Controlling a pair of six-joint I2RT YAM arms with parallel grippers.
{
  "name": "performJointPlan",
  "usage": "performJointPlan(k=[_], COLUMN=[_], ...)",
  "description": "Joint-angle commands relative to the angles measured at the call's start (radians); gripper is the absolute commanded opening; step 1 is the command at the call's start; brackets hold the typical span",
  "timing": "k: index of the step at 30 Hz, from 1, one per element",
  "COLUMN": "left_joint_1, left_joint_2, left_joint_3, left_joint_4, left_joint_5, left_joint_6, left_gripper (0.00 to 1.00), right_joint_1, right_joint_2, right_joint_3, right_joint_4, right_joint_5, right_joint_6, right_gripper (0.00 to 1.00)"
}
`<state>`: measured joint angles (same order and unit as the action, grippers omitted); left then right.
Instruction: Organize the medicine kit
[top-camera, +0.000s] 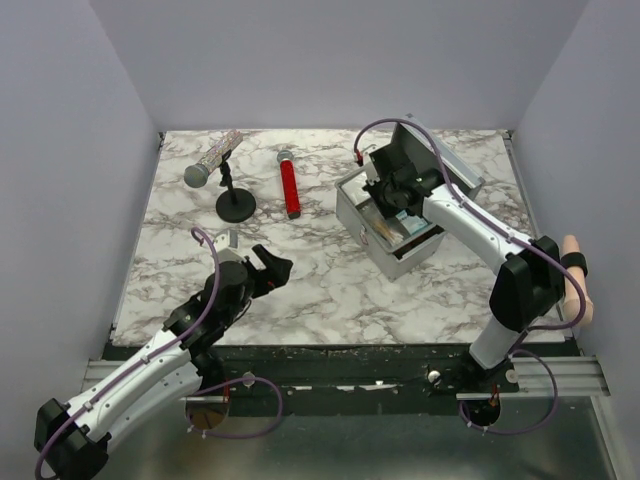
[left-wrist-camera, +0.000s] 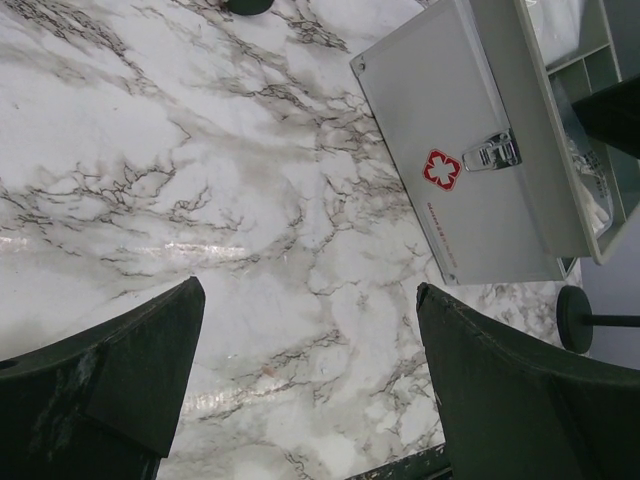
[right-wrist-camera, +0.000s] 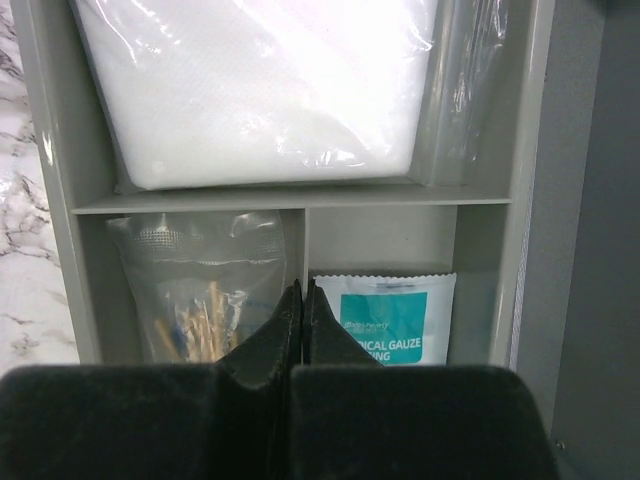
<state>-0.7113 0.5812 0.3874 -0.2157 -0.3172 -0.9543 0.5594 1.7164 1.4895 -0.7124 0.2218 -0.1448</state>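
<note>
Gaping grey metal medicine kit (left-wrist-camera: 440, 100), red cross badge (left-wrist-camera: 441, 169), divided tray (right-wrist-camera: 305, 203).

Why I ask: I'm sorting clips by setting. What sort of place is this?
Probably a robot test booth: left arm and right arm bolted at the edge of a marbled table, grey walls on three sides, a medicine kit.

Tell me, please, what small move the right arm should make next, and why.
Probably lower the tray into the medicine kit, then open the right fingers: they are shut on the tray's divider, between the swab bag and gauze packet, while the red tube lies outside.
</note>
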Motion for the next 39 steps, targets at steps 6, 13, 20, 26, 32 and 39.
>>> performJointPlan(k=[6, 13, 20, 26, 32, 39], left_joint_1=[-0.005, -0.004, -0.004, -0.005, -0.004, -0.005], left_joint_2=[0.026, 0.037, 0.040, 0.062, 0.062, 0.066], left_joint_3=[-0.012, -0.013, -0.018, -0.016, -0.015, -0.015], left_joint_4=[0.052, 0.061, 0.067, 0.076, 0.073, 0.075], left_joint_5=[0.041, 0.047, 0.049, 0.058, 0.058, 0.063], left_joint_6=[0.020, 0.020, 0.020, 0.019, 0.020, 0.019], left_gripper=[0.98, 0.98, 0.98, 0.98, 0.98, 0.98], right_joint_1=[-0.058, -0.065, -0.065, -0.073, -0.079, -0.082], right_joint_2=[-0.075, -0.069, -0.081, -0.074, -0.072, -0.087], right_joint_3=[-0.080, -0.110, -0.133, -0.144, -0.149, -0.149], right_joint_4=[0.070, 0.091, 0.111, 0.110, 0.103, 0.108], right_joint_5=[-0.012, -0.091, -0.180, -0.184, -0.139, -0.084], right_joint_6=[-0.078, -0.065, -0.048, -0.039, -0.004, 0.036], right_gripper=[0.01, 0.01, 0.01, 0.01, 0.07, 0.31])
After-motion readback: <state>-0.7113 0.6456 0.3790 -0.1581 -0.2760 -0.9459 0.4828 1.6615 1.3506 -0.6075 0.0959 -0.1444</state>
